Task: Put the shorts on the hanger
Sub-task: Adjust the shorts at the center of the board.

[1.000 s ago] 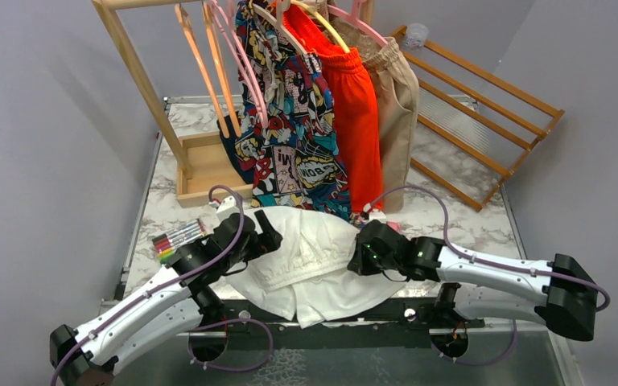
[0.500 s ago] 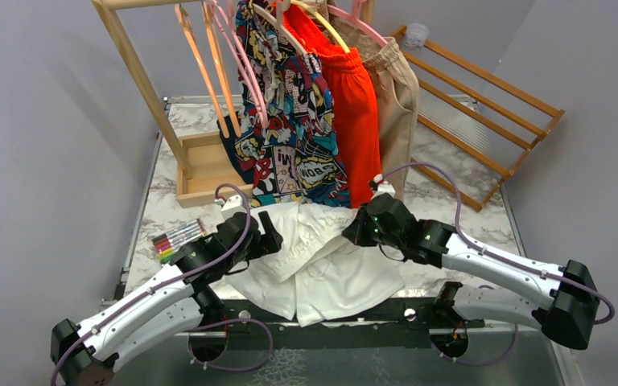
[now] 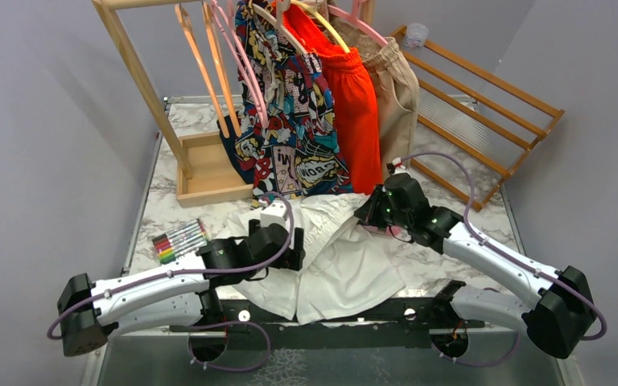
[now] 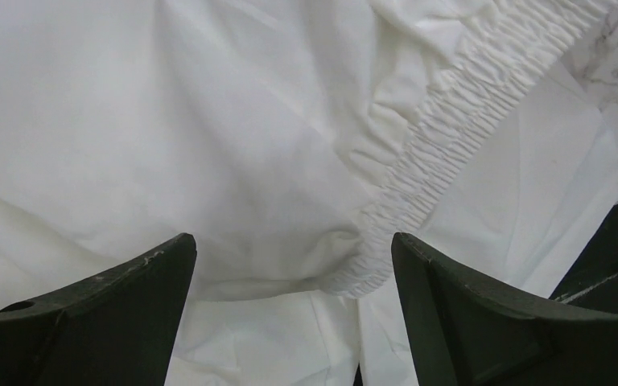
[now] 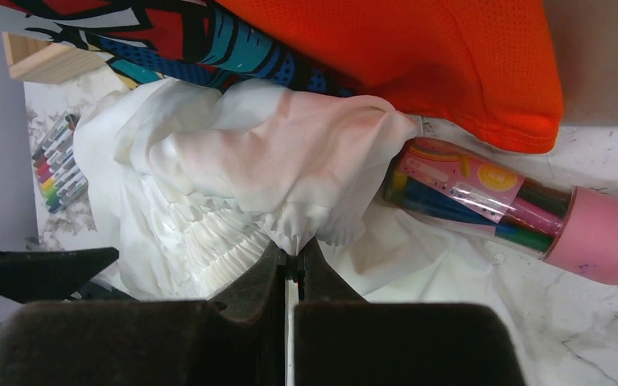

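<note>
top view: the white shorts (image 3: 334, 265) lie on the marble table (image 3: 153, 217), at 6 o'clock from the rack where the pink hanger (image 3: 245, 68) hangs. since a second ago the right gripper (image 3: 368, 215) has pulled their far edge toward 1 o'clock, and the left gripper (image 3: 294, 253) has swung in over them.

left wrist: the gathered waistband (image 4: 442, 137) shows, between fingers (image 4: 88, 322) spread wide above the fabric.

right wrist: the jaws are pressed together, pinching a fold of the shorts. a marker tube (image 5: 515, 213) lies at 3 o'clock, crowded by the orange shorts (image 5: 418, 56).
</note>
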Tool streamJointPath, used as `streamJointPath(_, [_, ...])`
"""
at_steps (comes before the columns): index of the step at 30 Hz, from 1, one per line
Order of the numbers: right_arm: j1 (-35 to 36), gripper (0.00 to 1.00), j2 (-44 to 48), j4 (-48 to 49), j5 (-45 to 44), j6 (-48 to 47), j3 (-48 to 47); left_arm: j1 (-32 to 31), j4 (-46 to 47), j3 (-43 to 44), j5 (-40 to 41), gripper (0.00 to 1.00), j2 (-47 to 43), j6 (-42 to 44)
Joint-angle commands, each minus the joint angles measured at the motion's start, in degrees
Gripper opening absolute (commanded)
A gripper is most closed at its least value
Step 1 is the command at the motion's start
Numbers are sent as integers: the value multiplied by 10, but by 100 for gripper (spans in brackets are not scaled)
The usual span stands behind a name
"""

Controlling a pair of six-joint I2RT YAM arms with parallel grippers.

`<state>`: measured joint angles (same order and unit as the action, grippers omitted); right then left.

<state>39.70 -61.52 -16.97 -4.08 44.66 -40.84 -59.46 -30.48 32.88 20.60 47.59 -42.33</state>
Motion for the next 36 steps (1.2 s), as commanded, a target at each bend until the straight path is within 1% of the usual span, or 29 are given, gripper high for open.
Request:
streamJointPath(1, [-14,1,-9,25,34,-13,-8,-113,6,54,116,94,53,26])
streamJointPath(4, [-15,1,-11,27,40,-16,-6,-177,-24,82,183,96,102,16])
streamJointPath(7, [-17,1,-12,30,46,-17,-3,-206,-48,99,212,97,141,2])
streamJointPath(10, [-18,1,-11,31,50,-18,-2,-213,-61,98,228,98,168,-14])
streamJointPath(16, [-19,1,-2,27,54,-24,-2,-227,-121,95,270,99,225,-72])
streamJointPath(28, [-20,1,-3,27,63,-26,1,-258,-128,111,273,99,300,-106])
streamJointPath(30, [-20,1,-5,27,66,-26,0,-259,-131,109,270,97,302,-115])
streamJointPath(32, [-20,1,-4,27,68,-27,0,-260,-136,108,273,93,301,-124])
streamJointPath(34, [-20,1,-4,27,68,-27,-1,-260,-141,107,281,85,292,-131])
streamJointPath(36, [-20,1,-2,25,70,-28,-1,-260,-152,104,297,74,280,-145])
